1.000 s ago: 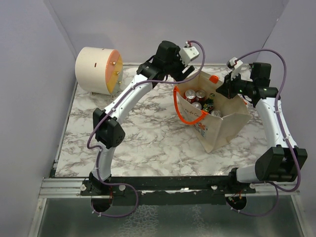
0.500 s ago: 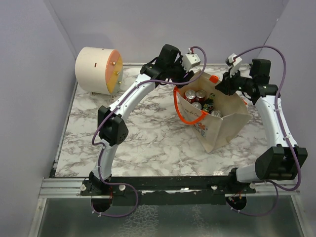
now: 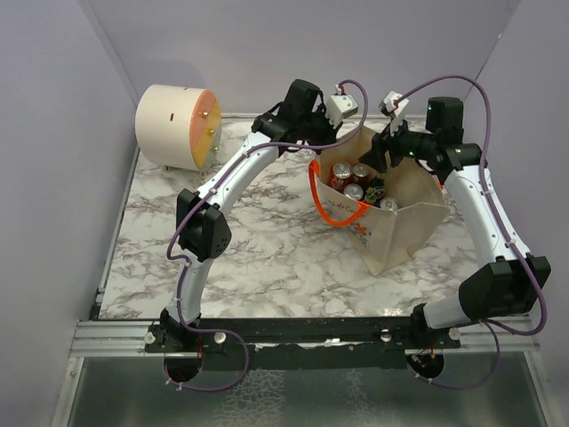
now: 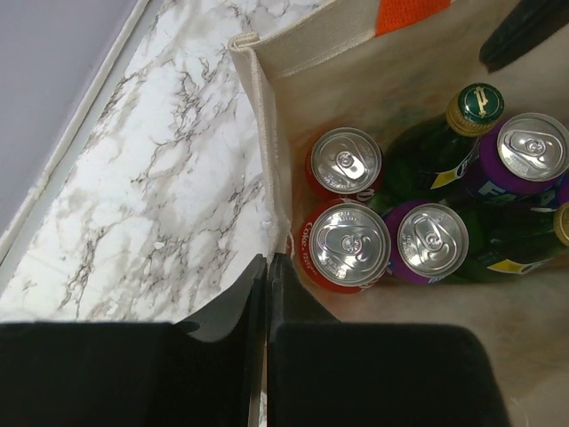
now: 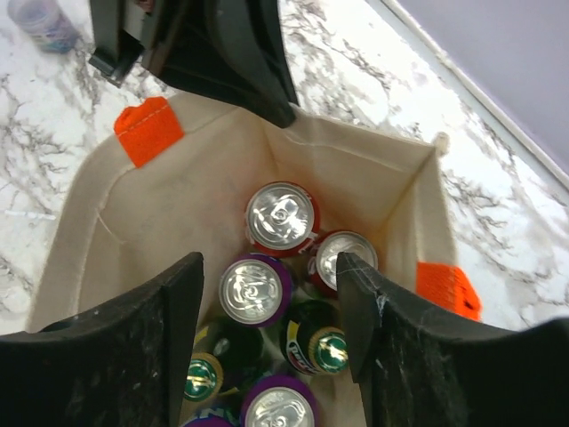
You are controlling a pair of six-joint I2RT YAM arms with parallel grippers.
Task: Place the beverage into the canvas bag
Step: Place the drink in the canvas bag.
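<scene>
1. A white marble-patterned table (image 3: pixel 258 240) stands between plain lilac walls (image 3: pixel 53 133). A cream cylinder (image 3: pixel 169 124) with an orange face lies on its side at the far left corner.
2. The left gripper (image 4: pixel 267 267) has its fingers pressed flat together, pinching the seamed rim of the canvas bag (image 3: pixel 404 227).
3. The bag stands open right of centre on the table, and one orange loop handle (image 3: pixel 333 209) hangs over its left side.
4. The right gripper (image 5: pixel 267 260) hovers over the bag's mouth with its fingers spread wide and nothing between them.
5. Inside the bag stand two red cans (image 4: pixel 347 245), purple cans (image 4: pixel 431 240) and green bottles (image 4: pixel 444 142) with green caps and gold necks.
6. "Coke" reads on the nearer red can; the purple label shows only an "F". The small colourful print (image 3: pixel 364 233) on the bag's side is too small to read.
</scene>
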